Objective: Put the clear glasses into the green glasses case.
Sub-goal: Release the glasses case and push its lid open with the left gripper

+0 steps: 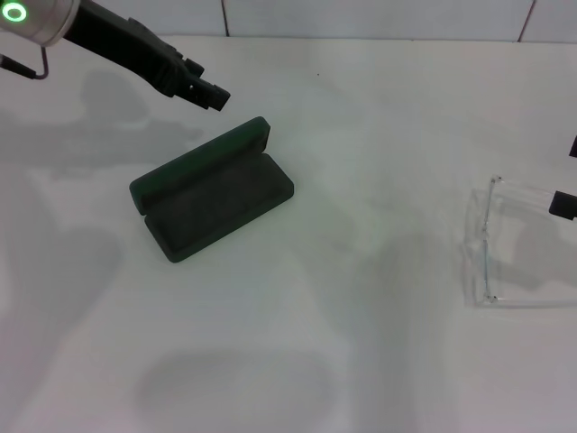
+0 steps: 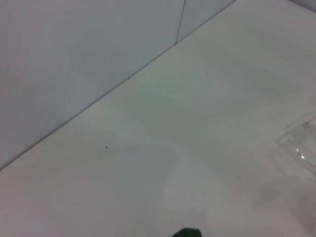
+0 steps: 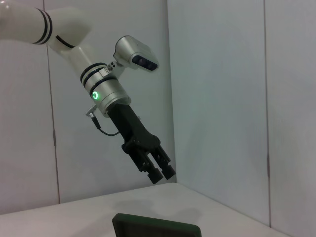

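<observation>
Green glasses case (image 1: 212,191) open, just below raised left hand (image 1: 213,93).

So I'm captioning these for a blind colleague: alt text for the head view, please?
An open green glasses case lies on a white table, with the left gripper above its far side. Clear glasses sit at the right edge, the right gripper barely in frame.
</observation>
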`<state>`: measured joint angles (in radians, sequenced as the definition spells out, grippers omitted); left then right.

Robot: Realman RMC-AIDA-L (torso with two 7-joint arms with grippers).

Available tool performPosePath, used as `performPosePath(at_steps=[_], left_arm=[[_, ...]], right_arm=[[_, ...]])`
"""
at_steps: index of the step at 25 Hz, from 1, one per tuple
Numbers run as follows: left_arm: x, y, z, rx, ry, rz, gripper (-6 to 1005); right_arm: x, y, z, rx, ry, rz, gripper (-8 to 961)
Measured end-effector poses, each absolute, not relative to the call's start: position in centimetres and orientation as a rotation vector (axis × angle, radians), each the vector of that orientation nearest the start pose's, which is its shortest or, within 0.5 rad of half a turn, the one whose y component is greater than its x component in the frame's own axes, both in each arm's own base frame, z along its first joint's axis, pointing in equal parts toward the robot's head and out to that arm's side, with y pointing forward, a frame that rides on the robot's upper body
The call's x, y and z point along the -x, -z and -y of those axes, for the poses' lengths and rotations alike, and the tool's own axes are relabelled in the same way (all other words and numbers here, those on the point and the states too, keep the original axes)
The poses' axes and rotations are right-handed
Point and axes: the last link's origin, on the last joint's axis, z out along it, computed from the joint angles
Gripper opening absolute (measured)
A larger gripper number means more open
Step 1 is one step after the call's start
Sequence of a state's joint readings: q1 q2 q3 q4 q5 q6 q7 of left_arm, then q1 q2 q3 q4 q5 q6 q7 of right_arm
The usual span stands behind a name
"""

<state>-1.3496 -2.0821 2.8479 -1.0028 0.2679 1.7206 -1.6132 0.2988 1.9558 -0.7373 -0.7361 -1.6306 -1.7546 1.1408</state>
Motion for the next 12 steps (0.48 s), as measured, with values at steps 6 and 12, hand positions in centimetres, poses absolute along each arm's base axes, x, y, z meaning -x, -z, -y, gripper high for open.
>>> performPosePath(at_steps=[6,12], left_arm=[[16.21,-6.73,-42.28,2.73,-0.14,0.755,587],[16.14,-6.72,-42.4,2.724,-0.158,0.754,580]], right_arm=[[-29.58,-7.97,-28.28,2.539,-0.872,-0.267,777],[-29.5,-7.84,-28.38,2.545,-0.869,-0.265,776]])
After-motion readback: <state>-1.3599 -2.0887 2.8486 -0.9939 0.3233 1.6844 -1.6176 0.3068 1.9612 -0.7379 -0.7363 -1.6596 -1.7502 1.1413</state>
